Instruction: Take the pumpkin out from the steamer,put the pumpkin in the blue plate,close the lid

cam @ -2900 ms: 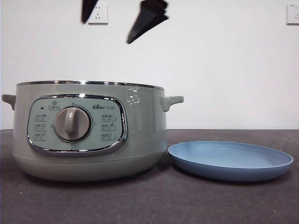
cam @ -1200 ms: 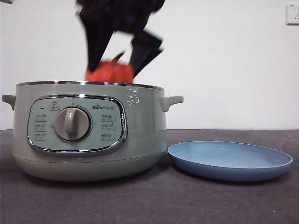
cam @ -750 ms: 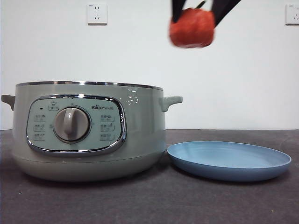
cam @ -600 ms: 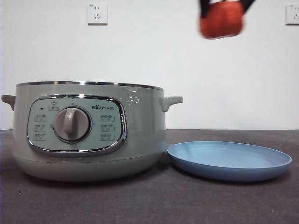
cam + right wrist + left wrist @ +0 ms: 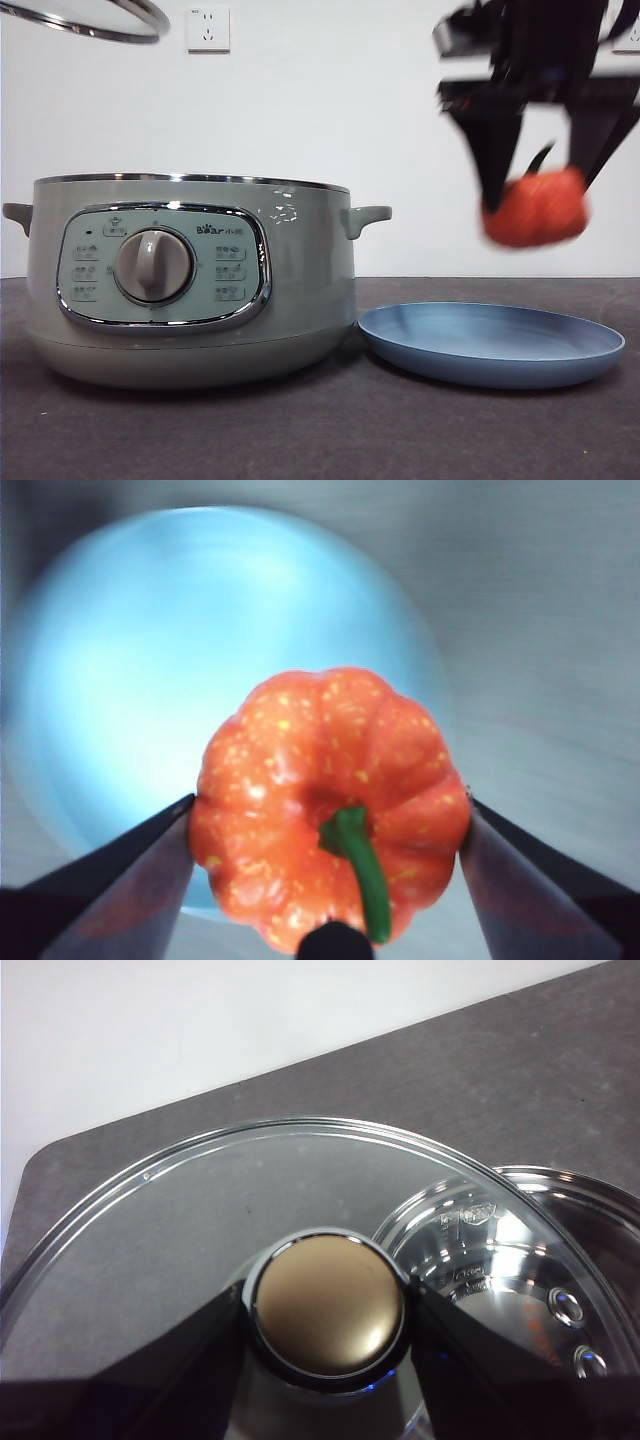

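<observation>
The right gripper [image 5: 325, 830] is clamped on the pumpkin [image 5: 330, 800], one black jaw pressed against each flank, so the orange ribbed body fills the gap between them while the green stem [image 5: 360, 870] stands free at the top. In the front view the pumpkin [image 5: 535, 207] hangs in the air above the blue plate [image 5: 492, 345], clear of its surface and toward its far-right part, and is blurred. The right wrist view shows the plate's pale blue disc [image 5: 130, 660] directly under the fruit. It looks light and rigid, a smooth-skinned toy, so the grip across its widest ribs seems the sound place to hold it; the stem is thin and curved and would likely let it swing. Its rounded underside may let it roll a little once set down. The left gripper [image 5: 325, 1305] is closed around the knob [image 5: 325, 1305] of the glass lid [image 5: 150, 1240], held high; its chrome rim [image 5: 90, 22] shows at the top corner of the front view. The steamer [image 5: 190, 285] stands open on the counter [image 5: 320, 430] just beside the plate.
</observation>
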`<state>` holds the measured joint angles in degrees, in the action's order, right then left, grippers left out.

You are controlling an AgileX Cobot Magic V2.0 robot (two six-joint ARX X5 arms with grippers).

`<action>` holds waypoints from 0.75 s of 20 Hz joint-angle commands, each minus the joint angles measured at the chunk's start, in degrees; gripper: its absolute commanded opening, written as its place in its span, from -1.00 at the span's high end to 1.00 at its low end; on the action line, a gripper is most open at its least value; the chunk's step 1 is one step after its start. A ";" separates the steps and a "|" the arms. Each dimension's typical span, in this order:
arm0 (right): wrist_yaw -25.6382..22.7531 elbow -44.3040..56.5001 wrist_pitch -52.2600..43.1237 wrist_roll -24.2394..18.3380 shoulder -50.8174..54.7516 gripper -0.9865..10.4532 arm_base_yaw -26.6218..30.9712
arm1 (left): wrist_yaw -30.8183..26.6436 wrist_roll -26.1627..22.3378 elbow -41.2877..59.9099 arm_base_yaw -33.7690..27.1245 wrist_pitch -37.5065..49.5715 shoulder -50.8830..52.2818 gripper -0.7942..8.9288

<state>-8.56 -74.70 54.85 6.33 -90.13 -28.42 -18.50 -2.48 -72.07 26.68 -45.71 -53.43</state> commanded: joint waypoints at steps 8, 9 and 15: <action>5.66 10.91 -16.31 -2.40 -3.21 0.82 1.09 | 3.89 -0.59 -0.79 0.00 8.00 -1.09 0.85; 5.66 10.91 -16.48 -2.62 -4.15 0.82 1.18 | 3.89 -0.59 -0.79 0.00 8.00 -1.09 0.85; 5.68 10.91 -16.46 -2.75 -7.52 0.47 1.46 | 3.96 -0.59 -0.79 0.00 7.93 -1.09 0.85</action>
<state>-2.96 -64.47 38.48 3.84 -96.68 -26.98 -14.37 -2.52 -72.07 26.70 -40.62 -55.18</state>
